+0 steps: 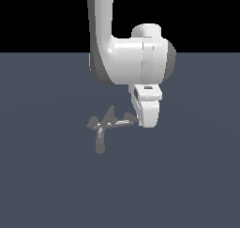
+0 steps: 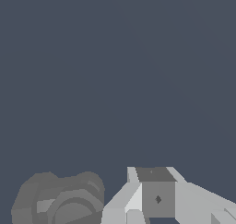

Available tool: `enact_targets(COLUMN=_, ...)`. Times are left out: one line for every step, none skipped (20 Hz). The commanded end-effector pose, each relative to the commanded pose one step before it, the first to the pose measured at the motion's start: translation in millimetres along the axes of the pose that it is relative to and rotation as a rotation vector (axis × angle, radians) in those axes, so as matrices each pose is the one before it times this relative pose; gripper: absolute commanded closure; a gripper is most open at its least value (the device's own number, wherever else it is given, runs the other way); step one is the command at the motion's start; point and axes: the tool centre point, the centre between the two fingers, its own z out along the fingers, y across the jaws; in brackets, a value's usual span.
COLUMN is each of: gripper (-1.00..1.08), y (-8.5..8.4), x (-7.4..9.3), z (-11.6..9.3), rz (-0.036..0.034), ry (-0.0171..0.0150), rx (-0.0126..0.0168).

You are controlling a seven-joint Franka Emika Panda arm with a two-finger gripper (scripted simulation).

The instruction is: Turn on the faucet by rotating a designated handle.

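The gripper [image 1: 148, 121] hangs low beside the faucet [image 1: 107, 125], its white body pointing down at the floor [image 1: 47, 175], and it sits right at the outer end of the handle [image 1: 123, 123]. That makes sense as a spot to push from, since the far end gives the most leverage for a turn. Whether the fingers are wide or narrow, I cannot tell: the exterior view shows one solid white block, and the wrist view catches only a pale finger [image 2: 156, 197] cut by the frame edge. Whether there is contact with the crossbar is unclear too, because the gripper covers that end. The faucet stands mid-floor, well away from every edge, spout [image 1: 100, 141] aimed toward the camera, fin [image 1: 110, 113] up. In the wrist view a dull grey lump [image 2: 60, 200] sits close by, likely faucet, half cropped.
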Motion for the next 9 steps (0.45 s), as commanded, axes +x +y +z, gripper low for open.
enact_targets(gripper=1.08, y=-9.76, x=-21.45, z=-0.82, rz=-0.02771, ry=-0.00597, rx=0.00376)
enact_targets(gripper=1.08, y=-3.61, x=-6.58, z=-0.03, rz=-0.00675, ry=-0.0016, rx=0.00029)
enact_targets(gripper=1.08, y=-3.58, x=-6.52, z=-0.03, rz=-0.00668, ry=-0.00159, rx=0.00029)
enact_targets(gripper=1.08, y=-3.57, x=-6.48, z=-0.03, rz=-0.00665, ry=-0.00157, rx=0.00029)
enact_targets(gripper=1.08, y=-3.55, x=-6.44, z=-0.03, rz=-0.00661, ry=-0.00156, rx=0.00029)
enact_targets(gripper=1.08, y=-3.53, x=-6.37, z=-0.03, rz=-0.00655, ry=-0.00154, rx=0.00028)
enact_targets(gripper=1.08, y=-3.52, x=-6.32, z=-0.03, rz=-0.00651, ry=-0.00153, rx=0.00029)
enact_targets(gripper=1.08, y=-3.5, x=-6.27, z=-0.04, rz=-0.00648, ry=-0.00151, rx=0.00029)
enact_targets(gripper=1.08, y=0.0, x=0.0, z=0.0, rz=0.0, ry=0.0, rx=0.0)
